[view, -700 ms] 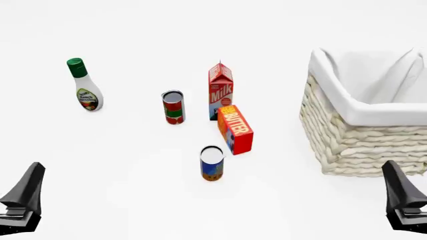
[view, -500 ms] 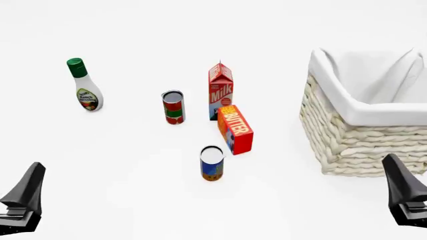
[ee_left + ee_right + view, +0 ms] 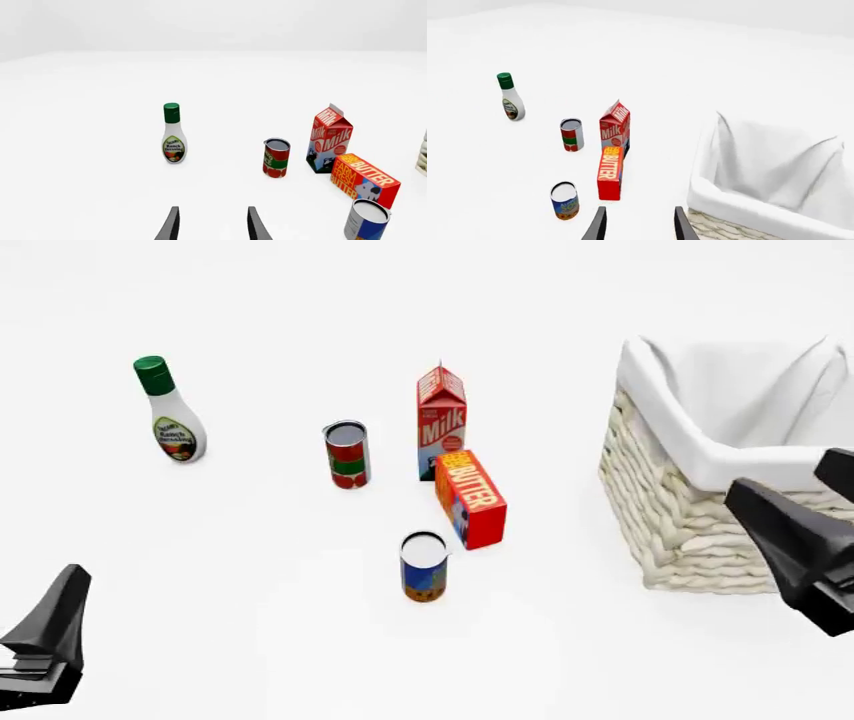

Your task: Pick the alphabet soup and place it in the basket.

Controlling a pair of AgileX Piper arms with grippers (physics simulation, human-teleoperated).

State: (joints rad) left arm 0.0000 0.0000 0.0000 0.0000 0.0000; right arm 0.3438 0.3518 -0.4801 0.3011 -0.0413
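**Two grippers parted and empty, soup can untouched on the table**

Both pairs of jaws are seen standing apart with nothing between them. In the left wrist view the left gripper (image 3: 212, 224) shows two dark fingertips (image 3: 171, 226) with a moderate gap, and only bare white table (image 3: 100, 200) is seen through it. In the right wrist view the right gripper (image 3: 638, 224) is held at a like opening, above the near corner of the basket (image 3: 740, 220); nothing is touched by it.

In the front view the left gripper (image 3: 47, 645) is placed low at the left edge, and the right gripper (image 3: 801, 555) is raised in front of the basket (image 3: 694, 530) at the right.

The alphabet soup (image 3: 424, 566) is stood upright on the table, apart from both grippers, just in front of the butter box (image 3: 471, 498). A milk carton (image 3: 442, 422) is set behind that box, a red-and-green can (image 3: 347, 454) to its left, and a dressing bottle (image 3: 171, 412) farther left still.
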